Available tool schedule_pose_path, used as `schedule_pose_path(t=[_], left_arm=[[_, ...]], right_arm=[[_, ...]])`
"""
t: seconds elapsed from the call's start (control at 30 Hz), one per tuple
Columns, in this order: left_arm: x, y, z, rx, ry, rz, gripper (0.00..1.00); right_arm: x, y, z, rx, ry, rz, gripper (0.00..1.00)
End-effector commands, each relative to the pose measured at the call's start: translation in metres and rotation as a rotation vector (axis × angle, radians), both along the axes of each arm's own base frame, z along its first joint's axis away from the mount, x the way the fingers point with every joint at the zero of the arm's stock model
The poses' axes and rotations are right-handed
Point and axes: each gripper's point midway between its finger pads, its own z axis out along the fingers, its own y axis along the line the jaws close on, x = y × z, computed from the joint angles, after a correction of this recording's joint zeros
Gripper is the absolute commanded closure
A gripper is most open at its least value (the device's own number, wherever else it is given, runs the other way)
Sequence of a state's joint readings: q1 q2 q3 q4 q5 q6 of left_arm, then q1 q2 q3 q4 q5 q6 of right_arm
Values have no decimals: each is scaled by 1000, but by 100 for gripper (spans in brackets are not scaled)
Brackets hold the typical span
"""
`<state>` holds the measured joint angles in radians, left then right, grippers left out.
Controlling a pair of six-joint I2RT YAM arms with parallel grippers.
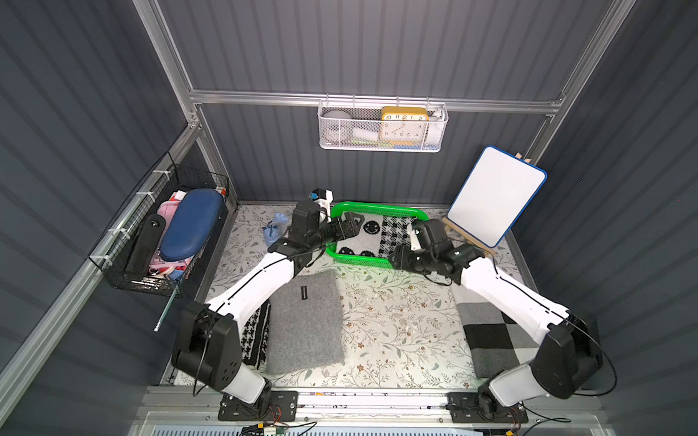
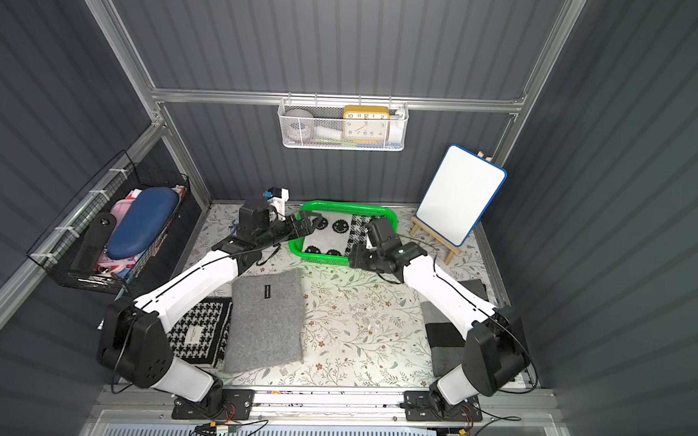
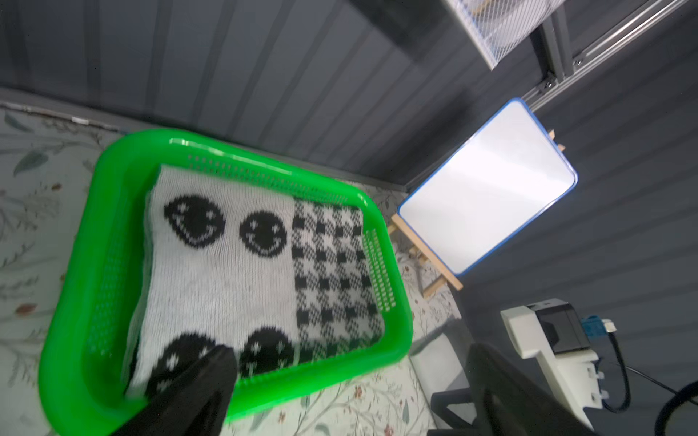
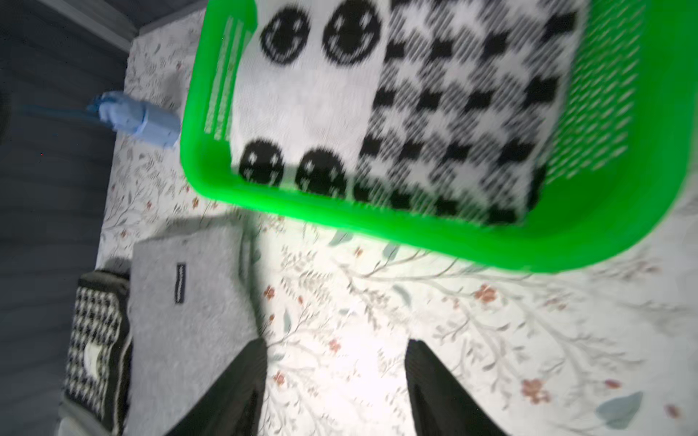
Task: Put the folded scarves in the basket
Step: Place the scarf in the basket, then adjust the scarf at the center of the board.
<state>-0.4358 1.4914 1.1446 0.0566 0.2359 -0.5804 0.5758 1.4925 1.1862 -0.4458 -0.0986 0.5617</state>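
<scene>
The scarf lay in the basket, long axis across the frame, left gripper over its left end, right gripper off its lower-right corner, both spread and empty.

Scarf in green basket; R gripper jaws apart over mat.

You had open worktop down the middle, between the grey folded cloth toward the left edge and the checked cloth at the right edge. The basket took the back edge, the scarf filling it; the whiteboard closed the back right corner.
</scene>
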Motion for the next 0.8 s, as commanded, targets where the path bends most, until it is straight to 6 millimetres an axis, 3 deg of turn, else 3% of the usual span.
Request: schedule_pose_path(t=[0.0,0.1,0.23,0.43,0.63,0.77], left_arm=[[-35,9,-10,-32,32,-12,1],[-61,25,-23,-15,47,6,1],[-86,49,-41,32,92,69,1],[-111,77,-72,49,174,177,1],[-125,89,-96,19,246,236,1],[-128,92,-104,20,275,260,1]], right_arm=[[-21,39,-4,129,-2,-1,36],[-41,67,-24,114,16,26,36],[-53,102,-50,119,60,61,36],[-50,148,-82,107,108,90,37],[-44,181,-109,163,167,107,37],[-42,193,-126,126,197,114,38]])
